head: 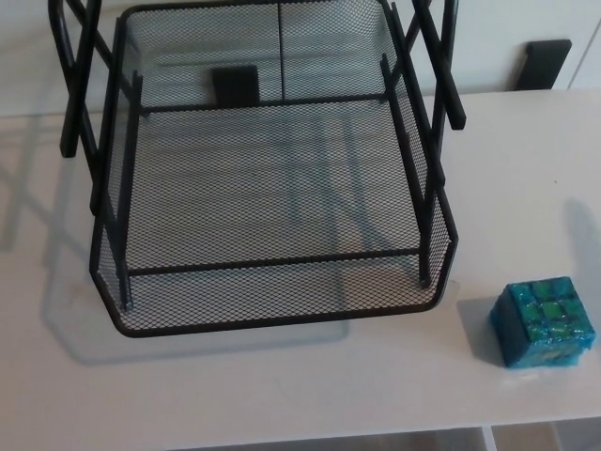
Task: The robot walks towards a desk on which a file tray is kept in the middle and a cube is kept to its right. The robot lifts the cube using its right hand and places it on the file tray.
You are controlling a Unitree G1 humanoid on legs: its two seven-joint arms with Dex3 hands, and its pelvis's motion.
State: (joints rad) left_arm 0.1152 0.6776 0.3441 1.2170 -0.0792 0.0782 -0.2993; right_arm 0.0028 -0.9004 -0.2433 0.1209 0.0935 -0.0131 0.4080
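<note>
1. Cube (545,322): a blue-green block with a gridded face. It sits on the white desk (282,395), to the right of the black mesh file tray (282,296) and apart from it, untouched.
2. Neither robot hand is in view, so I cannot tell whether the fingers are spread or closed; nothing is held yet.
3. The cube lies near the desk's front edge. A right-hand approach that nudges it before closing would likely push it towards the tray.
4. Its surface looks glossy, so a shallow pinch might slip during the lift.
5. The tray's right wall and the slanted struts (441,70) above it stand between cube and mesh floor. Too low a carry could clip them and jolt the tray or knock the cube loose.
6. Releasing it from too high may make it bounce on the mesh.
</note>
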